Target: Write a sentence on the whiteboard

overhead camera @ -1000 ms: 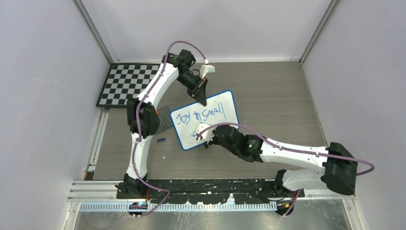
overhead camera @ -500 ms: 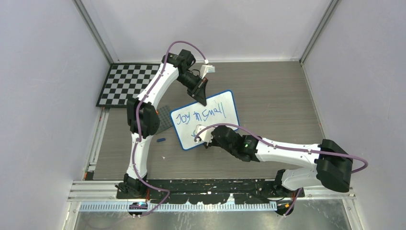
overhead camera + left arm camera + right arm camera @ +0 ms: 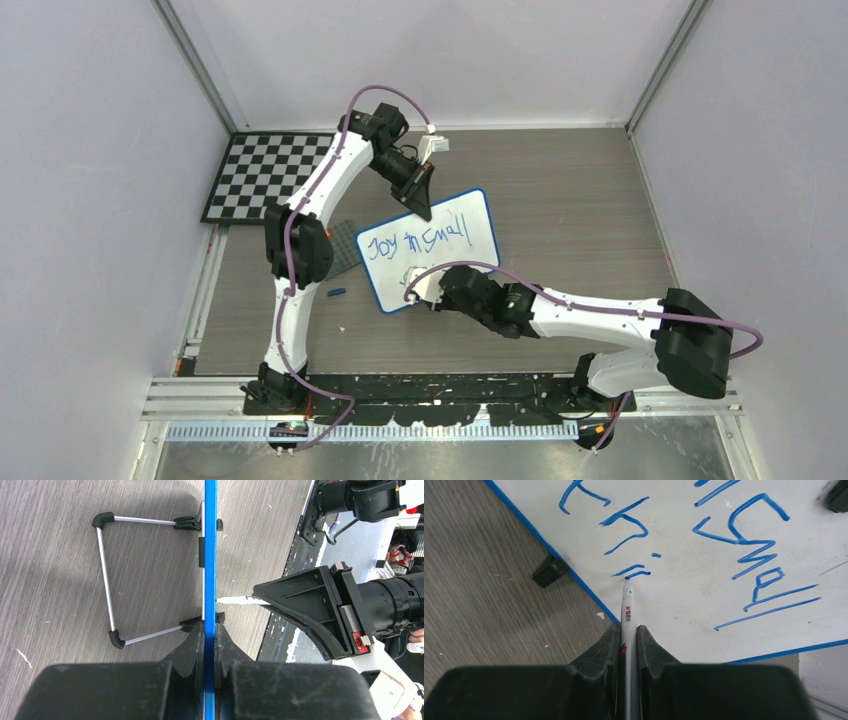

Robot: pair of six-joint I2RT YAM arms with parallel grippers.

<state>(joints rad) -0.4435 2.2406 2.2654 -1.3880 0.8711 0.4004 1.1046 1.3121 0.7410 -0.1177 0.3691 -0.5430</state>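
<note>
The whiteboard (image 3: 470, 255) with a blue frame stands tilted mid-table. Its blue sentence (image 3: 415, 240) reads "Joy in small" on the first line; a second line (image 3: 624, 522) is partly written. My left gripper (image 3: 424, 210) is shut on the board's top edge (image 3: 210, 555), seen edge-on in the left wrist view. My right gripper (image 3: 428, 298) is shut on a white marker (image 3: 627, 605). The marker's tip touches the board at a short blue stroke near the lower frame. The right arm hides most of the second line in the top view.
A black-and-white checkerboard (image 3: 262, 175) lies at the back left. A grey studded plate (image 3: 343, 245) lies left of the board. A blue cap (image 3: 336, 293) lies on the table near the left arm. The board's wire stand (image 3: 107, 575) rests behind it.
My right gripper has moved slightly left and toward the near edge along the board's lower part with the marker. The left gripper and the board have not moved.
</note>
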